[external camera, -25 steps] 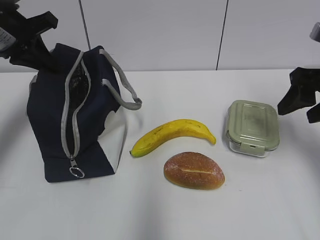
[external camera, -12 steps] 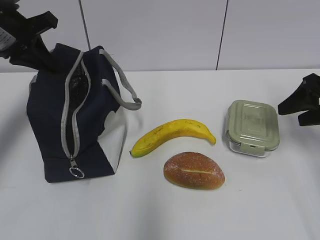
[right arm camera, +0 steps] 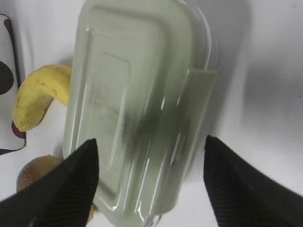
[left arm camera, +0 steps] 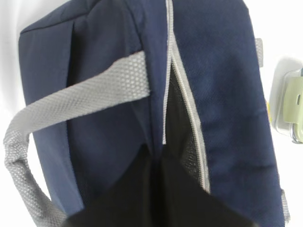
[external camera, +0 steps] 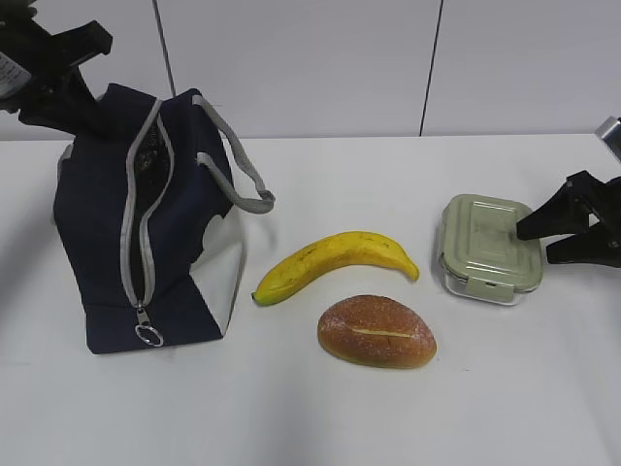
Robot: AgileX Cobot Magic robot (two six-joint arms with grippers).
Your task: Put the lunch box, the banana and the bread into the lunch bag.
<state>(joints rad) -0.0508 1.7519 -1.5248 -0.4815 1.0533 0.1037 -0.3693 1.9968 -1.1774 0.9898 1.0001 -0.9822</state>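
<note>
Right gripper (external camera: 534, 243) comes in from the right edge of the outside view, and its two black fingers (external camera: 553, 216) are spread apart, with the tips at the right end of the lunch box (external camera: 488, 249). From the right wrist camera the fingers (right arm camera: 71, 182) stand wide on both sides of the box's green lid (right arm camera: 137, 104), one at the lower left and one at the lower right, and they do not squeeze it; I cannot tell if they touch it. The lunch box sits on the white table (external camera: 320, 417) in the right part of the picture. The yellow banana (external camera: 335, 262) lies in the middle, just left of the box. The brown bread (external camera: 376, 331) lies just below the banana, near the bottom middle. The big blue lunch bag (external camera: 146, 218) stands on the left side, well apart from the box, with its grey zipper (external camera: 136, 204) open down the front and a ring pull (external camera: 147, 335) hanging low. A grey handle (external camera: 238, 170) loops out to the right of the bag. The left gripper (external camera: 53, 73) is up in the top left corner at the top of the bag. Its wrist camera looks down at the blue cloth, the grey handle (left arm camera: 71, 101) and the dark opening (left arm camera: 177, 118), but I cannot tell if this gripper is holding anything.
</note>
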